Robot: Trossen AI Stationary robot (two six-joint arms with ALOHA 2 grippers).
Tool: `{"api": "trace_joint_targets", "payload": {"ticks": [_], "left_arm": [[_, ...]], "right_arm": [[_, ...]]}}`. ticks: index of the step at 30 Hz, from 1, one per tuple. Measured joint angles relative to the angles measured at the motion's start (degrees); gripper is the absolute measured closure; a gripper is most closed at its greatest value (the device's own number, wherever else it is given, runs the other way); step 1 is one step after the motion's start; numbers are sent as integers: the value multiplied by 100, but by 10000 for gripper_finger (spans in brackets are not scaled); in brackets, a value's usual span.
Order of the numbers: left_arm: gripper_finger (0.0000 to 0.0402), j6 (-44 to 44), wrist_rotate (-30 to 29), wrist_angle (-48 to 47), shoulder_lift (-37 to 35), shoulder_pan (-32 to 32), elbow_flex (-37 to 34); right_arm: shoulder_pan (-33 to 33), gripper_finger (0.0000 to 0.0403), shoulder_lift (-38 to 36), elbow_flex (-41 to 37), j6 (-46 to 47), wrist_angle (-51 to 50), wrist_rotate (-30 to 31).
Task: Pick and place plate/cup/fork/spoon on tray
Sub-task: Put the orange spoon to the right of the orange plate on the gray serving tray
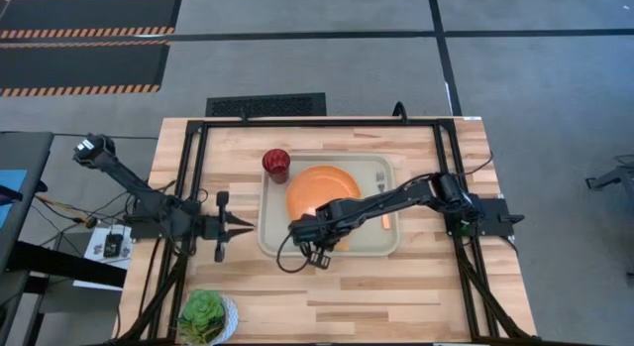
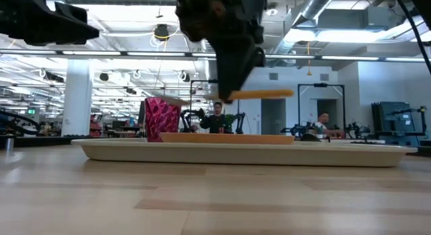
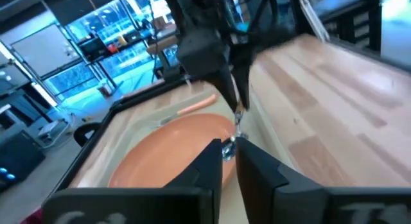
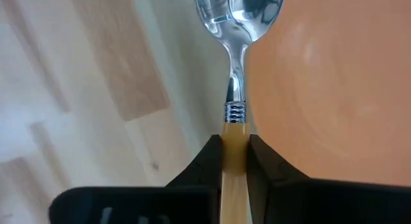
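Note:
The beige tray [image 1: 269, 242] lies mid-table. On it are the orange plate [image 1: 322, 187], the dark red cup [image 1: 276, 165] at its far left corner, and the fork [image 1: 380, 182] to the right of the plate. My right gripper [image 4: 235, 153] is over the tray's near left part [image 1: 317, 249]. It is shut on the spoon [image 4: 239, 12], which it holds above the tray beside the plate's edge. My left gripper [image 1: 246, 224] is shut and empty just off the tray's left rim, pointing at the tray. My right gripper pinches the spoon's orange handle [image 4: 234, 137] between its two fingers, just behind the metal collar at the bowl end. The fingers come from above, slanting down, and lie across the handle. The spoon hangs level and clear of the tray, its free handle end [image 2: 276, 93] sticking out sideways.
A small white bowl with a green plant [image 1: 205, 318] stands at the table's near left corner. Black frame rails [image 1: 194, 187] run along the table's left, right and far sides. Bare wood lies near the table's front edge [image 1: 376, 296].

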Motion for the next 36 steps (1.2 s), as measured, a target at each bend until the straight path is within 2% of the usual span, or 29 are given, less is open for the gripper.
{"api": "trace_joint_targets", "payload": {"ticks": [5,10,15,20,28,36], "left_arm": [[380,-170,2,-106,-576,2,-185],[382,-226,-4,-226,-849,2,-215],[382,-358,-165,-277,-880,4,-215],[382,-436,-237,-279,-876,2,-215],[382,-505,-263,-275,-878,11,-215],[382,-595,-431,-272,-877,13,-215]], "right_arm": [[26,364,-481,-646,375,385,180],[28,364,-1217,-1806,973,1299,290],[56,363,-2080,-2960,2286,1709,584],[137,362,-2711,-3657,3946,1669,927],[-132,361,-2896,-4219,5980,940,1094],[-883,361,-2605,-4524,6154,1234,1000]]}}
